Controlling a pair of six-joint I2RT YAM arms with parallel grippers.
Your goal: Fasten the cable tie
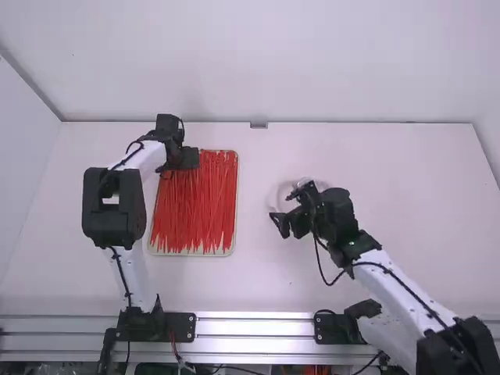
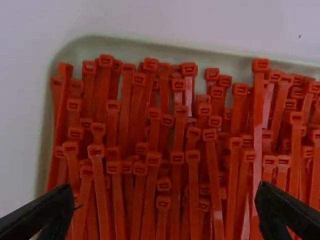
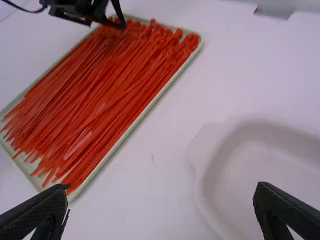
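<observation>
A heap of red cable ties lies on a pale tray left of the table's middle. My left gripper hangs open just above the tray's far left corner. Its wrist view has the ties' square heads close below the gripper, with nothing between its black fingers. My right gripper stands open and empty right of the tray. In the right wrist view the ties and the left gripper lie ahead of the right gripper.
A clear shallow container sits on the table by the right gripper, appearing as a pale tub in the right wrist view. White walls bound the table at the back and left. Bare table stretches to the right.
</observation>
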